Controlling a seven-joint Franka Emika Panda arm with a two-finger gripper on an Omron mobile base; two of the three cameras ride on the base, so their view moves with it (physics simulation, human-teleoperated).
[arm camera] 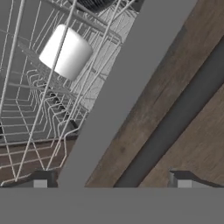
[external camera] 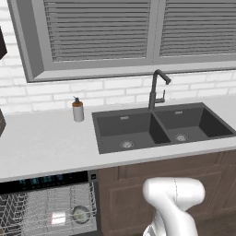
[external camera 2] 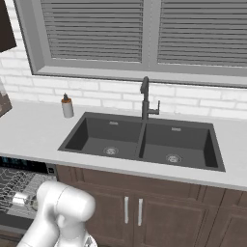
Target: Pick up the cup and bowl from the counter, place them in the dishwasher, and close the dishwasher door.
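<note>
The hand [arm camera: 111, 179] hangs low beside the dishwasher [external camera: 48, 203] with its two tips spread wide and nothing between them, so it is released. Ahead of the tips and to their left lies the cup [arm camera: 65, 51], on its side among the pale wires of the rack [arm camera: 39, 109]; beyond it, at the far edge of the hand view, sits the dark rim of the bowl [arm camera: 94, 4]. Both dishes seem to be loaded, so the step in hand is judged to be shutting the dishwasher door [arm camera: 127, 87], whose grey edge runs slantwise just ahead of the tips, with brown cabinet wood to their right. To do it well, the hand should get under or behind that panel, press on a broad flat part, not the corner, and follow the door's arc up with steady pressure, keeping the tips clear of the wires. The left base view shows what the hand view cannot: the black control strip [external camera: 46, 180] under the bench [external camera: 46, 143], the cup and bowl side by side in the rack, and the soap dispenser [external camera: 78, 109] by the sink [external camera: 161, 126]. The hand view alone gives the door's edge up close.
</note>
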